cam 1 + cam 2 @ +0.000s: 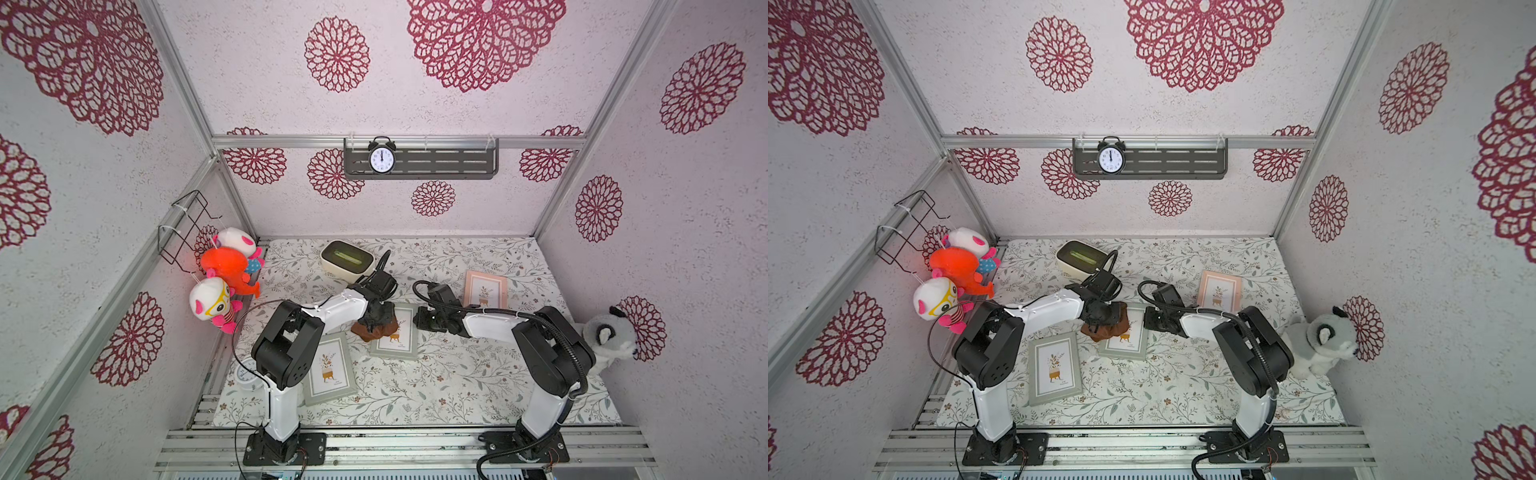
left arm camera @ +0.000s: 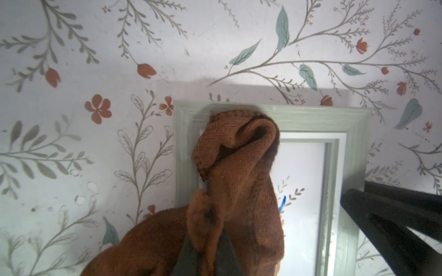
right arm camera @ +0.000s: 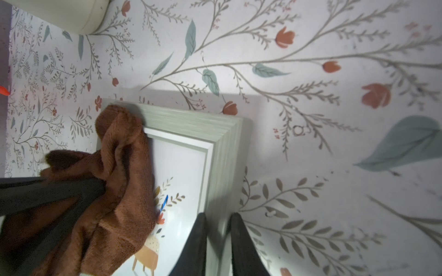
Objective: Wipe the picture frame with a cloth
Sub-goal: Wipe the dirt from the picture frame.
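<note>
Pinches the rust-brown cloth tight in the left jaws, bunched and draped over a corner of the grey-green picture frame, spilling onto the floral table beside it. Clamps the frame's opposite side rail between the right jaws, part open. Shows the frame lying flat on the table between both arms, near a pink frame.

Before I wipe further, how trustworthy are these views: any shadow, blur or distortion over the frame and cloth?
In both top views, wide-angle bending splays the wall posts; the frame looks small. Left wrist view: cloth fold sharp, soft nearest the lens; a shadow covers the frame, its edge on the table just beyond. Right wrist view: right gripper blurred, glass washed pale.
</note>
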Controlling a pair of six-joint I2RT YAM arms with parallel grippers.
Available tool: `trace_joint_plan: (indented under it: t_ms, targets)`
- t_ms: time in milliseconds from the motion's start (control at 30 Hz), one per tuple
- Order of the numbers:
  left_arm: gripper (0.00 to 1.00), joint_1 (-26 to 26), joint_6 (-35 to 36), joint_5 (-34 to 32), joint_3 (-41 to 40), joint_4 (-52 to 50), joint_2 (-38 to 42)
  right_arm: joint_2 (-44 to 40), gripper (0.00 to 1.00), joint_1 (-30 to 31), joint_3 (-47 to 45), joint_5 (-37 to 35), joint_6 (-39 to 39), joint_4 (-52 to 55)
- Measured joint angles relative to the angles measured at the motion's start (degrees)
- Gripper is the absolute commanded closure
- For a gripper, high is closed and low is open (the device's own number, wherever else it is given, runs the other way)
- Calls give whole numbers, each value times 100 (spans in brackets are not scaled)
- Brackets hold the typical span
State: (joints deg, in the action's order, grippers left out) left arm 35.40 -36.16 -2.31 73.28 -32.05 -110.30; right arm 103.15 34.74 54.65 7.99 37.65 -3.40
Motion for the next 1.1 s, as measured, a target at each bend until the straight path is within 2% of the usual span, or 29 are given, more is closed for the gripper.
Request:
trace_joint_plan:
  t_ms: [300, 600, 833, 1100]
  targets:
    - [100, 66, -208, 175, -111, -131, 142, 155, 71, -31, 278, -33, -17, 258]
    - [100, 365, -455, 872, -236, -210, 122, 323, 70, 17, 459, 79, -52, 219]
    - [100, 356, -573, 916, -341, -144, 186, 262, 66, 55, 380, 142, -33, 216]
    - [100, 332, -610, 931, -417, -122, 240, 140, 65, 372, 299, 181, -11, 485]
